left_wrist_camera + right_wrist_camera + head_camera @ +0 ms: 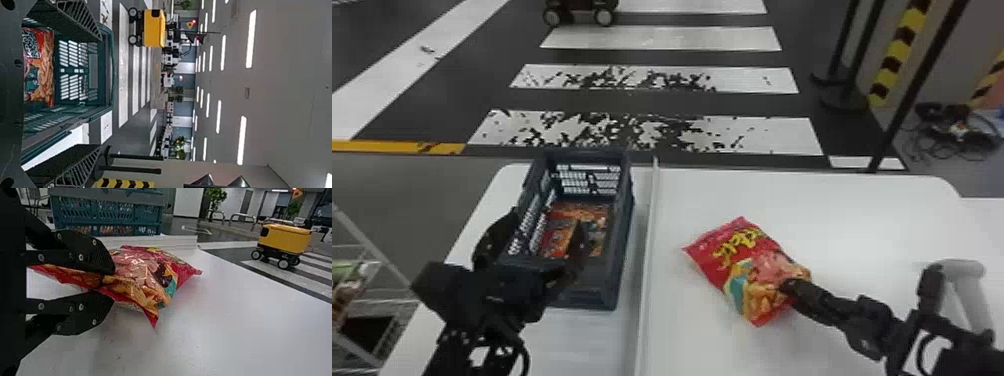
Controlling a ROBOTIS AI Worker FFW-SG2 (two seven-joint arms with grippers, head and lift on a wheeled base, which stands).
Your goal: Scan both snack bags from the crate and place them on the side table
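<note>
Head view: black two-fingered left gripper (546,226) gapes wide, empty, over the blue-grey plastic crate (589,296) holding an orange-red foil bag (582,211); black right gripper (786,286) pinches a puffy red foil bag (732,255) on the white table (862,230).

Ceiling lights (251,39) glow white above me; glints fleck my snack bag (139,276), soft shade greying the bright bench (235,325).

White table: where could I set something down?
Beyond the red snack bag, towards the far right corner, or between that bag and the raised pale strip. Crowded: at the blue-grey plastic crate under the black left gripper, and by the right gripper.
</note>
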